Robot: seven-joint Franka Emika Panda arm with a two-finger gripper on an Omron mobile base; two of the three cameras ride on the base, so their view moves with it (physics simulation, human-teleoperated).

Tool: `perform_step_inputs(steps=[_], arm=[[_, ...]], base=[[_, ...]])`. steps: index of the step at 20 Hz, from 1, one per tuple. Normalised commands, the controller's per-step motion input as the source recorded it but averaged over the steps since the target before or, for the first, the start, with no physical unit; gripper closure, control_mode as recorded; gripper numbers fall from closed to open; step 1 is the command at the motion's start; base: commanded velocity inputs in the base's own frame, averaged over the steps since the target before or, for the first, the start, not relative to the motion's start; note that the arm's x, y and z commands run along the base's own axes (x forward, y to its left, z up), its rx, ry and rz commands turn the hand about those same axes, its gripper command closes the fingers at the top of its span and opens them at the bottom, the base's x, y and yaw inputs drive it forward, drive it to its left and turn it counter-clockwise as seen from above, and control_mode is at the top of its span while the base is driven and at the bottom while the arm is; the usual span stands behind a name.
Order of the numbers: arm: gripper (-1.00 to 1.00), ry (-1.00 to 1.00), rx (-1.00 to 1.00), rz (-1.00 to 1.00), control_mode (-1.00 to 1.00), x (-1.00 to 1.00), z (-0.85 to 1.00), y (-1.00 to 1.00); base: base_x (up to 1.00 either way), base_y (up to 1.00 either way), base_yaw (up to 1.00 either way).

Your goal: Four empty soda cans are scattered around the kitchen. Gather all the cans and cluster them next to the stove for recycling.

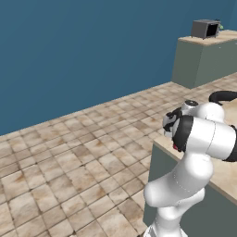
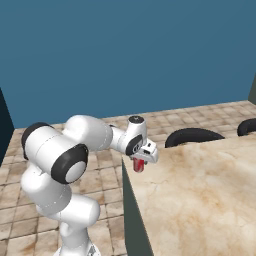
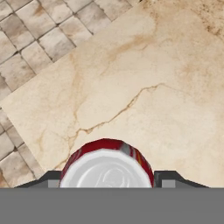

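A red soda can [image 3: 107, 164] with a silvery top stands upright near the corner of a beige marble counter [image 3: 166, 87]. In the hand view my gripper [image 3: 107, 180] looks straight down on it, and the two dark fingertips [image 3: 50, 178] press against its left and right sides. From the right base view the same can [image 2: 138, 165] hangs just below my gripper [image 2: 142, 159], at the counter's far left corner. The stove is out of view.
Tan tiled floor [image 1: 69, 148] spreads left of the counter up to a blue wall. A second counter with a dark boxy appliance [image 1: 205, 28] stands far right. Black curved seat backs [image 2: 192, 136] rise beyond the counter's far edge.
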Motion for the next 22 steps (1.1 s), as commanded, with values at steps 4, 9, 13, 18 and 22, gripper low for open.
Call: perform_step_inputs(steps=[4,9,13,18,22], arm=[[1.00,0.00,0.00,0.00,-1.00,0.00,-0.02,0.00],[1.00,0.01,0.00,0.00,-1.00,-0.03,0.00,-0.01],[1.00,0.00,0.00,0.00,-1.00,-0.16,0.28,0.00],[1.00,0.04,0.00,0.00,-1.00,-0.29,0.34,0.01],[1.00,0.08,0.00,0.00,-1.00,-0.23,0.38,0.10]], base=[[0.00,0.00,0.00],[0.00,0.00,0.00],[0.00,0.00,0.00],[0.00,0.00,0.00],[0.00,0.00,0.00]])
